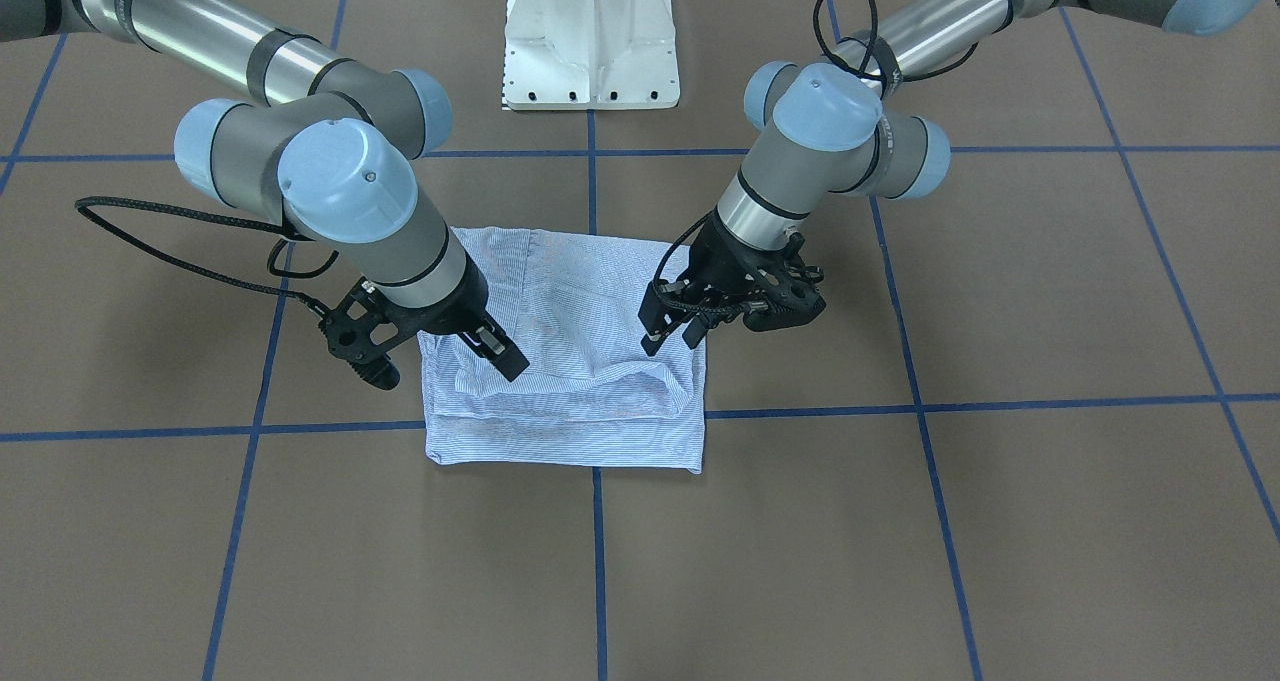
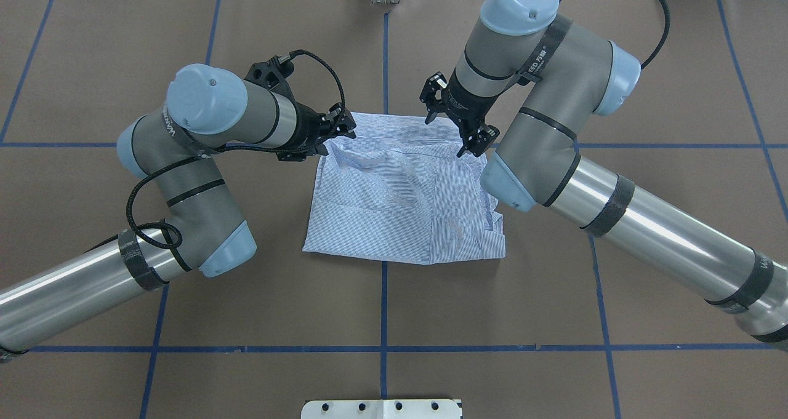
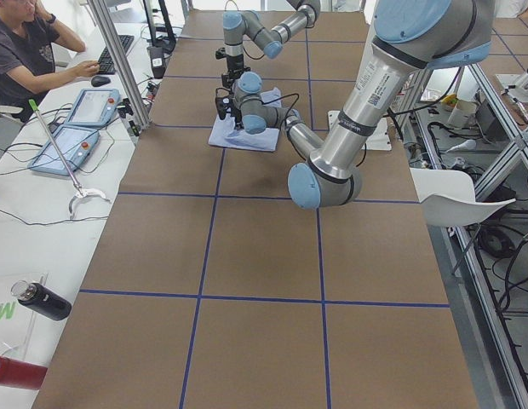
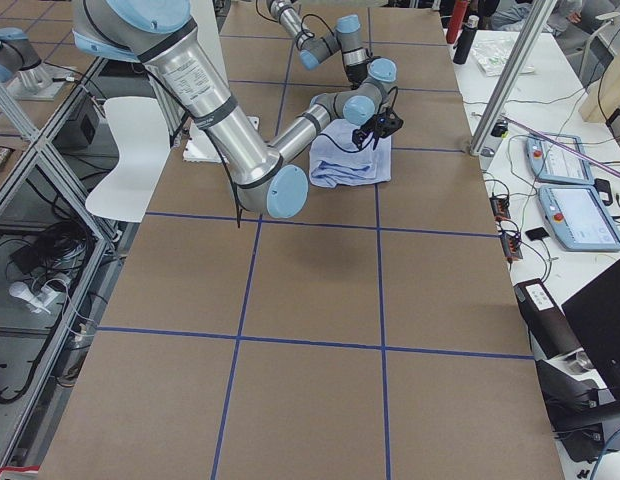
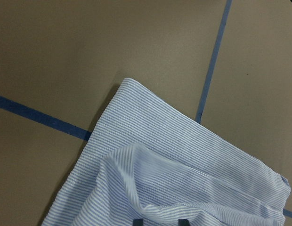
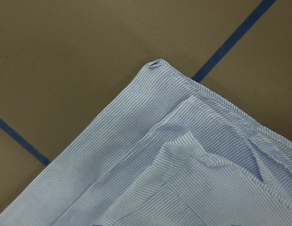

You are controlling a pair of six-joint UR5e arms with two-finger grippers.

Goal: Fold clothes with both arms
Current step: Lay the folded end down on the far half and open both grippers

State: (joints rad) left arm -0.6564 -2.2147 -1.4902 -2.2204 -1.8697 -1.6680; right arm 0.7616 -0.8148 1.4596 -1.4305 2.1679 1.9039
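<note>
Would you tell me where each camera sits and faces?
Front-facing: across the table, facing its white base; left arm, right arm.
Overhead: behind the robot, downward; both arms.
Exterior left: table end; left arm nearest.
Exterior right: opposite end; right arm nearest.
Left wrist: over a shirt corner; fingertips.
Right wrist: over another corner.
All share the shirt.

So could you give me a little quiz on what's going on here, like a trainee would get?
1. True or false: the shirt lies spread out full length on the table.
2. Its pattern: A fine blue-and-white stripes, B red checks, C plain black?
3. Fill in: the jaws of the right pincer stand ____ (open or shut).
Key: 1 false, it is folded; 2 A; 3 open.
</note>
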